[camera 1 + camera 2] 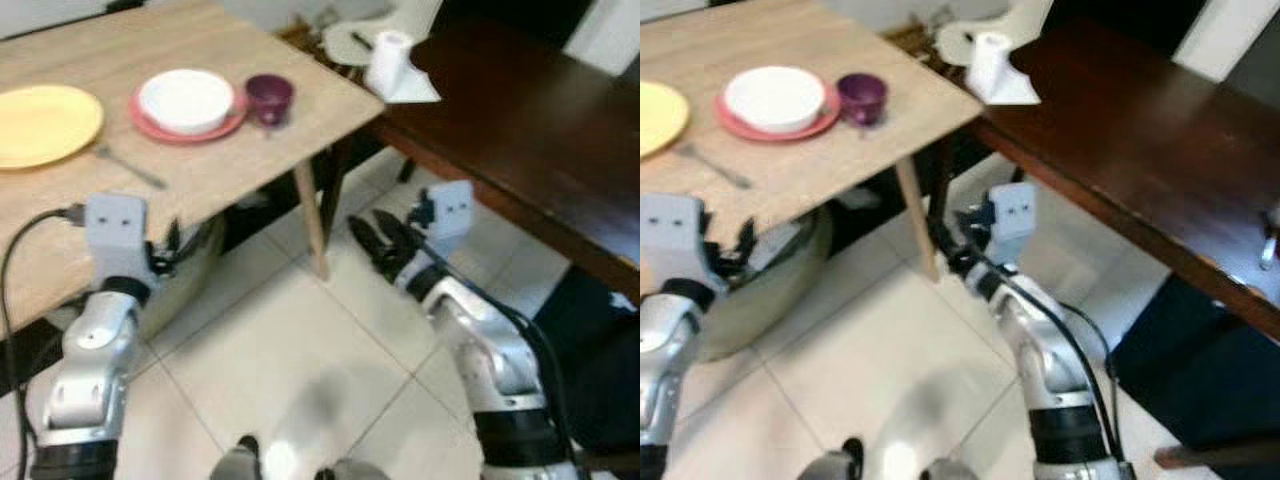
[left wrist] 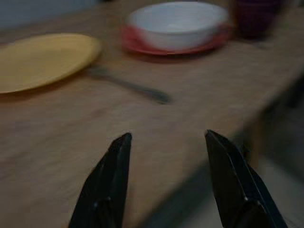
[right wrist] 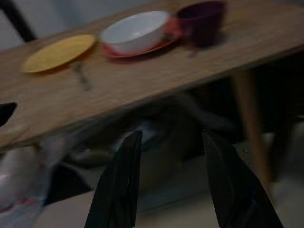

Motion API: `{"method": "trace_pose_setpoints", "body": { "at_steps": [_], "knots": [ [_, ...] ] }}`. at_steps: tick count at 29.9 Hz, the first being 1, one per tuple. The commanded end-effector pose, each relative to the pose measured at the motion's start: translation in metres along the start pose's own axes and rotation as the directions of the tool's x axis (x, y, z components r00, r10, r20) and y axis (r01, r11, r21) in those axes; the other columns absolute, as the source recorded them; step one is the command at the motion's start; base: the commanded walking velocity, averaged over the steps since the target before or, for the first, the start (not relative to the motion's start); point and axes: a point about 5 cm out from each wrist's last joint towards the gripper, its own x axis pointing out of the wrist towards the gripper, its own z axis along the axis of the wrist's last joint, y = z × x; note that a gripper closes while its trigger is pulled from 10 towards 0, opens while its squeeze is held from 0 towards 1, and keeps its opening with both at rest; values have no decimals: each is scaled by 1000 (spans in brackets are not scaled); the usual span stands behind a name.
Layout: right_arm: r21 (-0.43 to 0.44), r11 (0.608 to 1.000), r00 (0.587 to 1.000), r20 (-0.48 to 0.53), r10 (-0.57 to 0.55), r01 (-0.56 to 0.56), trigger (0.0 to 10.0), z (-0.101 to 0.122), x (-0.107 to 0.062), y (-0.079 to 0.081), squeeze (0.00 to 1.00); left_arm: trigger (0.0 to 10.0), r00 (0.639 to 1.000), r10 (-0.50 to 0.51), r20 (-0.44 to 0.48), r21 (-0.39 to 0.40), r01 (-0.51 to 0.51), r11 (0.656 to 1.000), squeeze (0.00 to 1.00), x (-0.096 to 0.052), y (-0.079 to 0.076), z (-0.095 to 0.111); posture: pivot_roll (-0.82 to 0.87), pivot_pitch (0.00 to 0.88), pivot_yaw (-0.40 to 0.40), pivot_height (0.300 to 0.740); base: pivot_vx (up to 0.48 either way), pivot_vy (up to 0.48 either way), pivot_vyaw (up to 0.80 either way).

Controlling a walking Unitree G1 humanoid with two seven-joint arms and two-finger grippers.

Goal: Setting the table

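Both of your arms hang low over the tiled floor, empty, short of the light wooden table.

Your left gripper [image 2: 164, 180] sits at the table's near edge with its fingers spread apart and nothing between them; your right gripper [image 3: 168, 183] is lower, off the table's corner near the wooden leg [image 1: 311, 220], also spread and empty. On the light table [image 1: 200, 180], left to right, lie a yellow plate [image 1: 42, 122], a fork [image 1: 130, 167] just in front of it, a white bowl [image 1: 186, 100] resting on a red plate [image 1: 222, 125], and a purple cup [image 1: 269, 98] touching that plate's edge. A paper roll [image 1: 390, 62] stands on the dark table [image 1: 520, 130]. The fork looks like the nearest piece to straighten: lift your left gripper clear of the edge first, come down across the thin handle, and keep the right arm away from the leg.
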Motion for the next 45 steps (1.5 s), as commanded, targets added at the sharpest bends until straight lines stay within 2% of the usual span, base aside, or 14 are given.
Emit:
{"method": "trace_pose_setpoints", "body": {
  "at_steps": [1,21,28,31,34,40,45],
  "knots": [
    [15,1000,1000,-8,-27,27,10000,-4,-4,-5,0,10000,1000,-19,-16,7,19,1000,0,-1,-5,-3,-70,91,-11,740,0,0,781],
    [71,995,996,47,-75,71,10000,4,3,-11,0,10000,1000,-27,-12,44,28,999,0,6,-2,2,-59,86,8,740,0,0,781],
    [46,991,991,45,-125,123,10000,-6,-5,-17,0,10000,999,-37,-24,51,39,998,0,3,-3,-5,-54,87,13,740,0,0,716],
    [46,988,980,125,-153,148,10000,3,-6,-18,0,10000,999,-46,3,66,46,997,0,4,-5,0,-54,86,13,740,0,0,140],
    [44,992,968,216,-125,119,10000,23,-3,-13,0,10000,996,-62,57,76,58,995,0,10,-8,12,-54,84,15,740,272,0,0],
    [37,995,959,265,-96,89,10000,35,3,-7,0,10000,996,-58,62,85,52,995,0,17,-9,15,-54,78,22,740,472,0,0],
    [42,995,958,270,-97,89,10000,35,3,-4,0,10000,996,-67,59,87,62,994,0,16,-10,14,-54,81,22,740,472,0,0]
  ]
}}
